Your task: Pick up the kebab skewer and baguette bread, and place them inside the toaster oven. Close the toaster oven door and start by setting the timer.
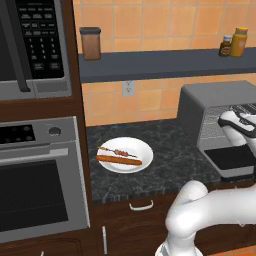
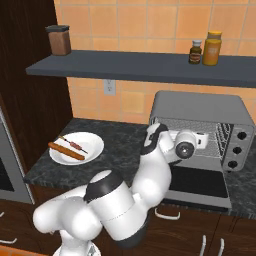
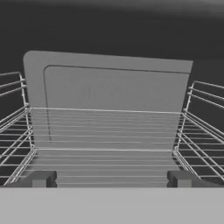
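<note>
Currently the gripper (image 3: 112, 178) sits at the mouth of the toaster oven (image 2: 200, 107), its 2 fingers (image 3: 39, 178) spread wide and empty above the wire rack (image 3: 105, 144), with the toaster oven door (image 2: 197, 184) dropped flat toward the near side. Well apart to the left, the kebab skewer (image 1: 119, 152) and the baguette bread (image 1: 119, 160) lie side by side on a white plate (image 1: 142, 147), long axes running left to right, the skewer on the far side. No writing is legible on the shelf jars (image 2: 212, 48).
</note>
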